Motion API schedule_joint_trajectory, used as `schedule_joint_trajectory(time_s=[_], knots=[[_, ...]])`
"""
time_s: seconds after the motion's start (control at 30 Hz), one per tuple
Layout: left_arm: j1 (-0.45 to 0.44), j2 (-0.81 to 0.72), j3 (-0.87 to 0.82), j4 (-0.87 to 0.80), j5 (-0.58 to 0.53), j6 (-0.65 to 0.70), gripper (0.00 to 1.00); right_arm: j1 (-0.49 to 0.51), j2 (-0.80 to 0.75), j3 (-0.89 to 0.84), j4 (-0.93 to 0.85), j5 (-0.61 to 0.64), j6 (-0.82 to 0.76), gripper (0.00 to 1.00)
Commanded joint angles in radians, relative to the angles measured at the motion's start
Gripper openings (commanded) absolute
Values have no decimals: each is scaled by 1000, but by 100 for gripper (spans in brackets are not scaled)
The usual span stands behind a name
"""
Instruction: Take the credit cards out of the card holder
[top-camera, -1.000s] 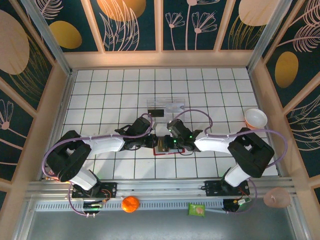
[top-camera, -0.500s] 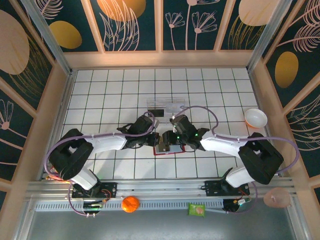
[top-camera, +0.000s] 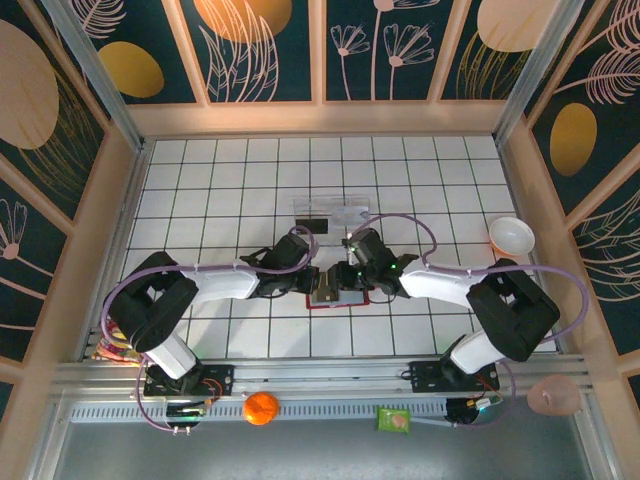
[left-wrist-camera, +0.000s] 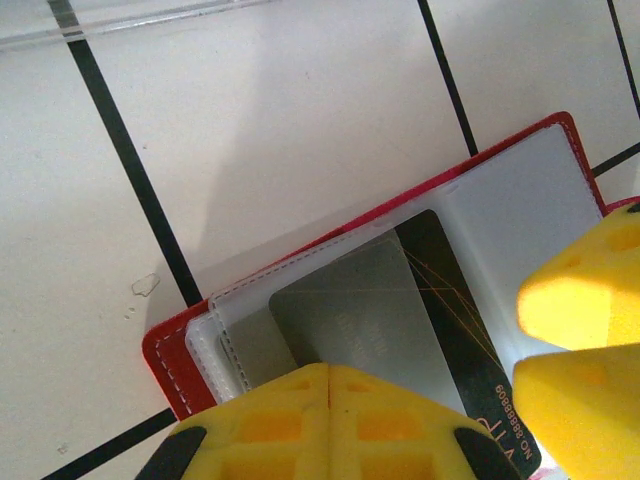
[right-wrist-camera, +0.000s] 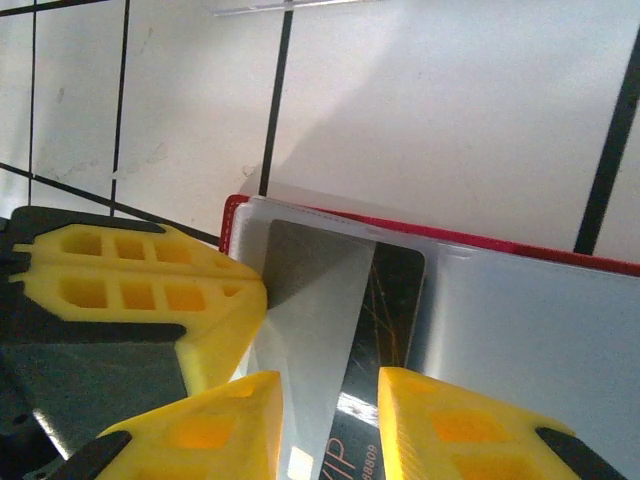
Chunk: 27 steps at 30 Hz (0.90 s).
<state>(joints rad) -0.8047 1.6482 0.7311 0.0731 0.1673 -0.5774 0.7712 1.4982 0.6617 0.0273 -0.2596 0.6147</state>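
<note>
ngl the left gripper (left-wrist-camera: 328, 385) jaws are pressed together at the silver card (left-wrist-camera: 365, 320) while the right gripper (right-wrist-camera: 330, 392) jaws sit slightly spread above the card holder (left-wrist-camera: 168, 352), so it might slide along too.

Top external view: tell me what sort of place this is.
Likely a robot test cell, not a home: a white gridded table, patterned wall panels boxing it in, left arm and right arm bolted to a metal rail.

Surface: white gridded table (top-camera: 200, 180) | centre, near: red card holder (left-wrist-camera: 520, 190), open flat | beyond it: clear tray (top-camera: 335, 213) | right edge: bowl (top-camera: 512, 237)
</note>
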Motion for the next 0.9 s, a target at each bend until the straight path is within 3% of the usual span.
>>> schedule_joint_trajectory(time_s=[0.0, 0.6, 0.87], knots=[[0, 8, -48, -66, -41, -6, 0, -17, 23, -19, 34, -48, 28, 31], [-1, 1, -73, -36, -9, -18, 0, -52, 104, -45, 117, -171, 77, 28], [0, -7, -79, -36, -8, -21, 0, -65, 104, -58, 135, -167, 89, 9]])
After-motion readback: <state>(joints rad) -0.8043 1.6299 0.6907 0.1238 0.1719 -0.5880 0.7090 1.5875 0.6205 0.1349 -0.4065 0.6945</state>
